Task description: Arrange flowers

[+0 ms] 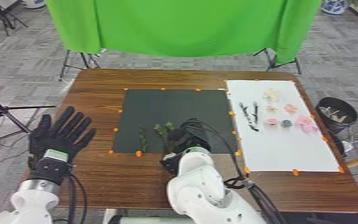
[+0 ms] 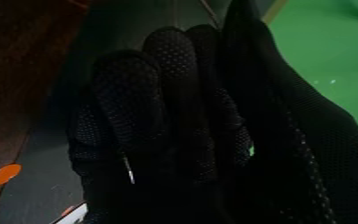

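In the head view my right hand (image 1: 190, 136) is over the lower right part of the dark mat (image 1: 171, 105). Leafy green sprigs (image 1: 163, 131) lie close beside its left side, and another sprig (image 1: 143, 140) is farther left. In the right wrist view my right hand (image 2: 180, 105) has its fingers curled and its thumb alongside them, round a thin stem (image 2: 210, 11); much of the stem is hidden. My left hand (image 1: 62, 134) is open at the table's left edge. Pink and pale flowers (image 1: 290, 108) and dark branches (image 1: 249, 116) lie on the white sheet (image 1: 278, 150).
Orange markers (image 1: 139, 154) line the mat and the sheet. The wooden table (image 1: 100, 172) extends in front of the mat. A black bin (image 1: 337, 111) stands off the table's right edge, and a green cloth (image 1: 184, 25) hangs behind the table.
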{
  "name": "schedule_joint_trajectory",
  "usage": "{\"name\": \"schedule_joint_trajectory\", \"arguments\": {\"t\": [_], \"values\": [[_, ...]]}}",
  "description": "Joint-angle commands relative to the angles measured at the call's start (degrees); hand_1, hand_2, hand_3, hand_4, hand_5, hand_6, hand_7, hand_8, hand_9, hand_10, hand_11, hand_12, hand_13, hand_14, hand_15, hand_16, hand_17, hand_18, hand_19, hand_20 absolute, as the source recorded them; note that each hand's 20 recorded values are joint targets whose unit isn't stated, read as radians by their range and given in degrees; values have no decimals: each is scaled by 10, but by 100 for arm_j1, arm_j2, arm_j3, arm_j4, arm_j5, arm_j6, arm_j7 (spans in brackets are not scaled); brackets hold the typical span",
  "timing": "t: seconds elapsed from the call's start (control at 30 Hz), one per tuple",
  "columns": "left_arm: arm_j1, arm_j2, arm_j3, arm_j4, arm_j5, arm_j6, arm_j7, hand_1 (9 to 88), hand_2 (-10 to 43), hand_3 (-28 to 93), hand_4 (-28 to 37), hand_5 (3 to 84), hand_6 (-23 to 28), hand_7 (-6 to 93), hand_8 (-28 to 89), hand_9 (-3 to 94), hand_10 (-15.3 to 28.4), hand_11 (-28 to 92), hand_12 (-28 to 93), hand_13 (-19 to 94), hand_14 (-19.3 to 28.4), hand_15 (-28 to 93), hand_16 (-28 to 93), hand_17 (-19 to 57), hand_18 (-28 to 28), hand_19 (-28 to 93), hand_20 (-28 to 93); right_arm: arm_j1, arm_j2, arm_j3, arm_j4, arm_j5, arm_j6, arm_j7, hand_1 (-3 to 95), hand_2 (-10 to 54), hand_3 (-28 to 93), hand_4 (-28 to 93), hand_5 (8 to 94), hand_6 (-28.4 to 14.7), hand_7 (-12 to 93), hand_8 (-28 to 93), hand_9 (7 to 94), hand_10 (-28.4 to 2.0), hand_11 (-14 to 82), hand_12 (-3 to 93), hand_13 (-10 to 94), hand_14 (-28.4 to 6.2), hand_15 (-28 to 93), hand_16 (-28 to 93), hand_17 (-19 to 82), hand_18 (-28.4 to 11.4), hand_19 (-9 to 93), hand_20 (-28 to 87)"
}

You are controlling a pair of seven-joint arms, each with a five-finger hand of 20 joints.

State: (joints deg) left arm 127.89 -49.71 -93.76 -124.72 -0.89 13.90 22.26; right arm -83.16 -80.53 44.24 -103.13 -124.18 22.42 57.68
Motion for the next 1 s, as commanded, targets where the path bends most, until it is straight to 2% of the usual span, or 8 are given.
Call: {"name": "schedule_joint_trajectory", "arguments": {"t": [0.03,0.33,0.53,0.67,0.77,0.8,0.97,1.0], "values": [[93,-44,-60,-2,-40,15,36,262,133,714,-283,373,95,131,-90,319,162,186,111,220,162,340,-65,-94,152,367,73,-41,76,-98,-3,93,19,-56,476,-95,732,-194,675,-44,514,132,793,-140,331,422,788,-121,613,256,396,-284,904,226],[369,-38,-133,-106,-148,-78,433,278,111,713,-283,371,95,131,-90,316,161,186,113,220,160,337,-65,-94,152,366,73,23,728,-142,-464,-327,122,-841,410,-95,755,-213,666,-55,448,130,757,-173,417,301,777,-126,620,255,385,-284,899,230],[564,-82,-279,-148,-168,-99,498,278,113,709,-283,371,96,131,-90,316,162,185,112,220,160,338,-65,-93,152,364,73,136,1176,164,-741,-723,241,-981,362,-95,777,-201,691,-59,365,74,766,-174,372,265,766,-128,617,258,372,-284,892,240],[560,-91,-250,-162,-181,-151,557,276,115,709,-283,371,96,130,-90,317,162,186,113,220,161,337,-65,-93,152,364,73,127,1533,659,-886,-1034,-587,-712,341,-95,792,-195,690,-64,299,-108,755,-181,305,237,751,-131,606,253,364,-282,878,249],[674,-86,-344,-175,-123,-132,543,274,117,710,-283,371,96,131,-90,317,162,185,113,220,161,338,-65,-93,152,364,73,289,1678,934,-676,-665,-333,-499,350,-95,792,-196,677,-74,242,-110,736,-191,255,218,749,-130,604,250,360,-281,874,250],[667,-88,-335,-187,-261,-96,649,273,117,710,-283,371,96,130,-90,317,162,185,113,220,161,338,-65,-93,152,364,73,320,1781,1001,-666,-648,-398,-416,365,-95,793,-197,678,-74,236,-108,737,-189,250,214,755,-124,613,249,364,-281,879,253],[557,-100,-388,-158,-202,-59,548,270,121,711,-283,371,96,130,-90,318,162,186,113,220,162,340,-65,-93,152,364,74,293,2084,1479,-594,-608,-1539,-382,370,-95,789,-207,660,-84,188,-107,706,-190,200,189,749,-121,622,240,366,-276,882,255],[697,-68,-425,-198,-220,-122,645,270,122,711,-283,372,96,130,-90,318,162,186,113,220,162,340,-65,-94,152,365,74,263,2057,1649,-624,-244,-1771,-386,357,-95,782,-212,640,-93,169,-107,683,-198,182,181,743,-124,617,236,361,-274,875,253]]}}
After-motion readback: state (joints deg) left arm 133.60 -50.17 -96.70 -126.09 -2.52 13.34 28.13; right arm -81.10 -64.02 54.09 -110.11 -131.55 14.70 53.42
